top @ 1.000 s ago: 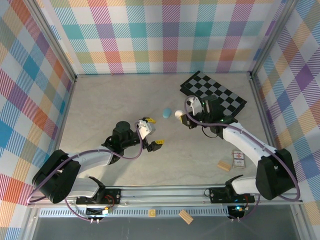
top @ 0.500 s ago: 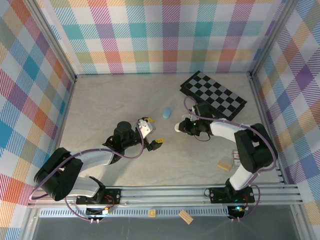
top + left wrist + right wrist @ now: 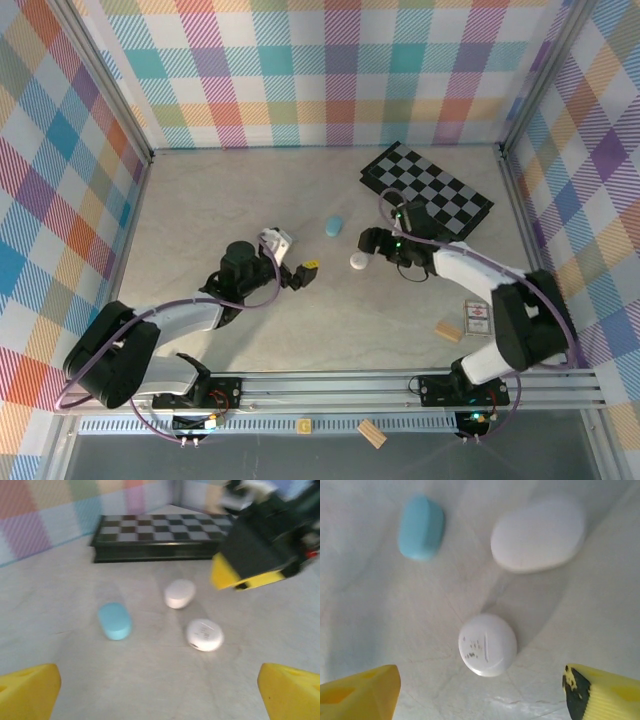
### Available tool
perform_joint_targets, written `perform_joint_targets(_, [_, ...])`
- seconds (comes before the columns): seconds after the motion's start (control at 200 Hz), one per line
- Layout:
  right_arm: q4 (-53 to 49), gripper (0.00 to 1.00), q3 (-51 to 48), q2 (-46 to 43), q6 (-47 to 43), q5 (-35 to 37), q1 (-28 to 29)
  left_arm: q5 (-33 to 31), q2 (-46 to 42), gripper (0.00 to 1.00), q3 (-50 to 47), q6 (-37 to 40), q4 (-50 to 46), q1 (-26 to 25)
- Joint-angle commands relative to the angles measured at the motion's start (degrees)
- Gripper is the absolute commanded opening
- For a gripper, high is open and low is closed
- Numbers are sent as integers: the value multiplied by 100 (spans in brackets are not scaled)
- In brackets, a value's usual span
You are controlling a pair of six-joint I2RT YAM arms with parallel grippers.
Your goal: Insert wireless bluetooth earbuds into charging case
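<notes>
A round white charging case [image 3: 487, 644] with grey print lies flat on the table [image 3: 220, 210], in the gap ahead of my open right gripper [image 3: 480, 695], just set down. It also appears as the white case [image 3: 358, 261] just left of the right gripper [image 3: 371, 243]. Beyond it lie a white oval case [image 3: 538, 532] and a light blue oval case [image 3: 421, 527]. My left gripper [image 3: 297, 255] stands open and empty, facing the blue case [image 3: 114, 621], the oval white case [image 3: 179, 593] and the round white case [image 3: 205, 634]. The earbuds are out of view.
A black-and-white chessboard [image 3: 428, 187] lies at the back right, behind the right arm. A tan wooden block [image 3: 449, 330] and a small card [image 3: 476, 319] sit at the front right. Plaid walls enclose the table on three sides.
My right gripper carried the round white case down and forward, opened, and left it on the table. My left gripper shifted a little to the back left, still open.
</notes>
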Motion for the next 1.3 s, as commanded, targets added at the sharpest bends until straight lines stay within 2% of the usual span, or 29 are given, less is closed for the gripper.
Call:
perform_joint_targets(0.0, [-150,94,20,-570,-943,1067,-261,-749,-438,100,-243,-694,296,482])
perform_joint_targets(0.1, [333,100,-174,-942,-1736,1834,-480,-1348,-788,100,-532,-815,326,891])
perform_joint_targets(0.165, [904,99,-441,-1077,-2199,2117,-656,-1682,-1004,100,-688,-722,207,1089])
perform_joint_targets(0.29, [2034,99,-1081,-1104,-3034,2229,-954,-2184,-1312,100,-872,-608,11,1468])
perform_joint_targets(0.42, [3230,99,-1727,-927,-3105,1988,-1394,-2303,-1285,100,-962,-467,-108,1849])
perform_joint_targets(0.485, [3169,99,-1700,-913,-3106,1736,-1666,-2279,-1047,100,-1068,-513,190,2037])
perform_joint_targets(0.565, [3996,99,-1988,-763,-3293,1646,-1875,-2150,-579,100,-1095,-620,680,2245])
perform_joint_targets(0.585, [3883,99,-1959,-732,-3224,1585,-1956,-2095,-398,100,-1086,-637,809,2285])
perform_joint_targets(0.615, [3648,99,-1874,-705,-3113,1329,-2124,-2025,-128,100,-1057,-646,1099,2339])
perform_joint_targets(0.685, [3878,99,-1991,-568,-2913,859,-2411,-2015,523,100,-932,-634,1529,2415])
perform_joint_targets(0.835, [5167,99,-2453,-21,-2933,500,-2525,-1833,1543,100,-867,-899,2295,2690])
perform_joint_targets(0.88, [5047,99,-2386,4,-3003,383,-2507,-1781,1657,100,-804,-940,2349,2746])
perform_joint_targets(1.045, [4776,99,-2074,320,-3183,367,-2382,-1799,1598,100,-120,-1036,866,2819])
perform_joint_targets(1.295, [4760,99,-2075,307,-3188,375,-2362,-1868,1620,100,-109,-972,893,2761])
